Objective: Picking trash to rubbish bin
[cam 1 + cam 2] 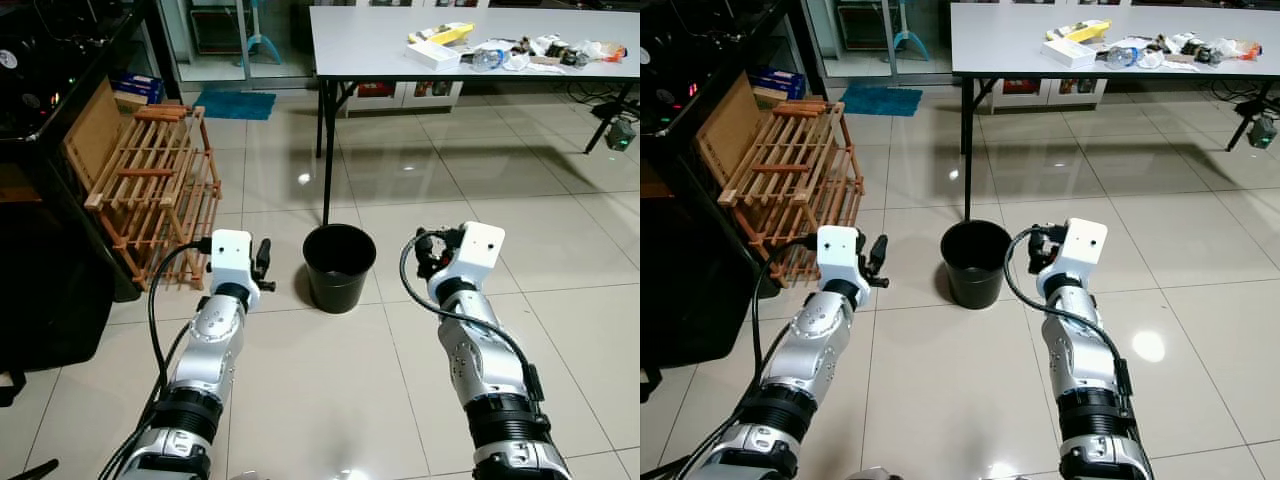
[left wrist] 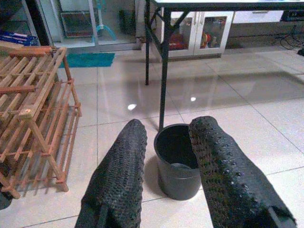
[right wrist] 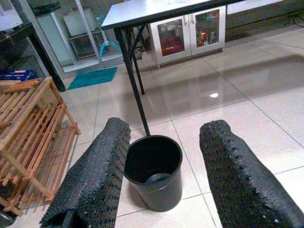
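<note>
A black round rubbish bin [image 1: 339, 266] stands on the tiled floor beside a table leg, between my two arms. Trash [image 1: 515, 50] lies scattered on the grey table [image 1: 370, 40] at the back right: a white box, yellow packaging, crumpled wrappers. My left gripper [image 1: 264, 262] is raised just left of the bin, open, with nothing between its fingers [image 2: 118, 180]. To the bin's right hovers my right gripper [image 1: 425, 252], also open and empty, its fingers [image 3: 237, 175] framing the bin [image 3: 154, 171] in the right wrist view.
A wooden slatted rack [image 1: 155, 185] leans at the left next to dark furniture. The table's black legs [image 1: 328, 150] stand right behind the bin. A blue mat [image 1: 235, 103] lies farther back. A black device [image 1: 620, 135] sits on the floor at the far right.
</note>
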`<state>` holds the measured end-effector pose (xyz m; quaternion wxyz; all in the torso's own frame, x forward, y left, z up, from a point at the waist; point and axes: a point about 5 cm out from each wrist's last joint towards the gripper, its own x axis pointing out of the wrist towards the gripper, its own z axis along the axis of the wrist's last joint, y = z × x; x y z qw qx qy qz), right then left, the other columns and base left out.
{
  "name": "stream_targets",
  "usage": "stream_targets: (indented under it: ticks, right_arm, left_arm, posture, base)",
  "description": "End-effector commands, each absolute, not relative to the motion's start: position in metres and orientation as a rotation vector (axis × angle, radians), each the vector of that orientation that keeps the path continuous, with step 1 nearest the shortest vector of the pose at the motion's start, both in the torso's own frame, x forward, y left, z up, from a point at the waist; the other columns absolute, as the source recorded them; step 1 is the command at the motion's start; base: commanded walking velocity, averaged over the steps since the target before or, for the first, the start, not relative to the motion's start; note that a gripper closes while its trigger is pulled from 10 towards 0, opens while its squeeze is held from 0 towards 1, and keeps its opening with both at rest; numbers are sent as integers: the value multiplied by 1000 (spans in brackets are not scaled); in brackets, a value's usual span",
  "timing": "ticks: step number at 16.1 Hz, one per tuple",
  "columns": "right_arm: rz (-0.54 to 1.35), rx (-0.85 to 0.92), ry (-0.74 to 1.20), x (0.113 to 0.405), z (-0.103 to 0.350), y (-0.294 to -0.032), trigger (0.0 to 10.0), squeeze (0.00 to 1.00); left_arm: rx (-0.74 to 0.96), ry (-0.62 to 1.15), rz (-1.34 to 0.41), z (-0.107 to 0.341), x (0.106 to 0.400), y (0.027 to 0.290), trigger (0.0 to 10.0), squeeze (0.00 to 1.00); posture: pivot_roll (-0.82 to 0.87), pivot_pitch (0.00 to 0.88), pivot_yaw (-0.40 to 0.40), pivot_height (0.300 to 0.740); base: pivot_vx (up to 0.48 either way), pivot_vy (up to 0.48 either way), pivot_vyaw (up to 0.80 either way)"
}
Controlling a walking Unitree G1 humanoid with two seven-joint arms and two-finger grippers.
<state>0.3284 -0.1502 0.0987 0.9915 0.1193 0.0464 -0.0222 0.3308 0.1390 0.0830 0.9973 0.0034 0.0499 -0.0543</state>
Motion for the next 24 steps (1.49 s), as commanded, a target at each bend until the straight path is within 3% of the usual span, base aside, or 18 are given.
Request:
stream_targets:
  ticks: [1,10,13,24]
  right_arm:
    - [-42,248,88,330,100,-150,10000,0]
    - [36,207,91,331,101,-135,10000,0]
    - [41,204,84,330,102,-135,10000,0]
    - [18,218,111,328,98,-138,10000,0]
  left_arm:
    - [23,96,-108,84,332,139,10000,0]
    - [0,96,-65,77,326,141,10000,0]
    - [-1,98,-67,76,325,141,10000,0]
    - [-10,100,-63,76,325,141,10000,0]
  posture:
    - [5,0,7,740]
    - [22,0,-27,740]
    - [21,0,-27,740]
    - [18,2,-27,740]
  base:
    - [0,0,0]
    - [0,-307,0]
    - [0,-419,585]
    - [0,-341,0]
